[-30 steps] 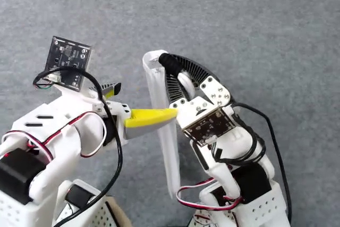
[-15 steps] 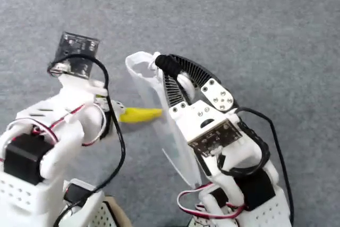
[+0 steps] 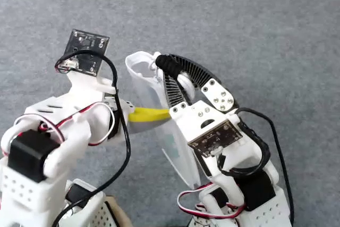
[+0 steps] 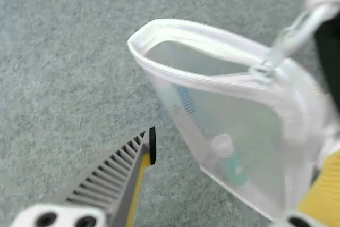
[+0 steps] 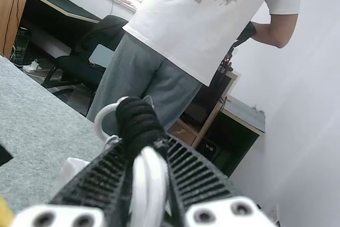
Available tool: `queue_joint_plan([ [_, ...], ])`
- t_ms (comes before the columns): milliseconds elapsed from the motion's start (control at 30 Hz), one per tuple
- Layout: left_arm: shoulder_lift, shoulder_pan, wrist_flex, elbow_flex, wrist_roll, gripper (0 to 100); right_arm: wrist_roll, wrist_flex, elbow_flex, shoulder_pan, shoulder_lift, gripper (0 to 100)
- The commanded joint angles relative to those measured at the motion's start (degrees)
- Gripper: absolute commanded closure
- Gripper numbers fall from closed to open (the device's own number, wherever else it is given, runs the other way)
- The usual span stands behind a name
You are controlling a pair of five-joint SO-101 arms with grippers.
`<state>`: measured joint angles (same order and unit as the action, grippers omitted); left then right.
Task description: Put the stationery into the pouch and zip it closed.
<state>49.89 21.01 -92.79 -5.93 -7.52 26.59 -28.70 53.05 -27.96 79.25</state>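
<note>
A clear pouch (image 3: 178, 158) with a white zipper rim hangs upright over the grey mat, its mouth open. My right gripper (image 3: 178, 78) is shut on the pouch's white loop (image 5: 149, 179) at the top end. In the left wrist view the pouch (image 4: 249, 115) holds a blue pen (image 4: 186, 102) and a white tube with a teal end (image 4: 228, 158); the zipper pull (image 4: 263, 70) sits at the rim's far end. My left gripper (image 4: 239, 155) is open, with its yellow finger (image 3: 151, 114) against the pouch's side, below the mouth.
The grey mat (image 3: 265, 35) stretches bare behind and to the right of both arms. A brown cardboard corner (image 3: 117, 213) shows at the front edge beside the left arm's base.
The pouch turned from edge-on to broadside and its mouth opened. My left gripper drew back from it, then came in again to its side. The right gripper kept its hold on the loop.
</note>
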Motion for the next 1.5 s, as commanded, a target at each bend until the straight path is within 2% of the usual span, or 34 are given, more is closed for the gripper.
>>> queue_joint_plan([
  [0, 0.1, 1.0, -1.0, 4.7, -1.0, 54, -0.7, 0.5, -3.8, -0.9, 0.3, 98.6],
  [400, 0.0, 0.6, 6.3, -4.0, -1.0, 54, -0.9, 0.2, -6.4, -1.1, 0.4, 98.6],
  [467, 0.0, 0.3, 6.3, -4.3, -0.9, 54, -0.9, 0.2, -6.5, -1.1, 0.4, 98.6],
  [733, 0.3, -8.0, 5.5, -4.4, -0.4, 54, -0.7, 0.2, -6.5, -0.8, 0.4, 98.6],
  [933, 0.3, -8.7, 4.1, -4.5, 2.0, 54, -0.7, 0.2, -6.6, -0.8, 0.4, 98.6],
  [1200, 0.2, -8.7, 4.7, -4.4, 1.7, 54, -0.9, 0.1, -6.6, -1.0, 0.9, 98.6],
  [1333, 0.1, -8.8, 5.9, -4.6, 1.5, 54, -0.9, -4.2, -8.1, -2.7, 4.0, 98.6],
  [1467, 0.0, -12.5, 10.4, -8.1, 1.5, 54, -1.0, -12.4, -13.1, -5.4, 6.1, 98.6],
])
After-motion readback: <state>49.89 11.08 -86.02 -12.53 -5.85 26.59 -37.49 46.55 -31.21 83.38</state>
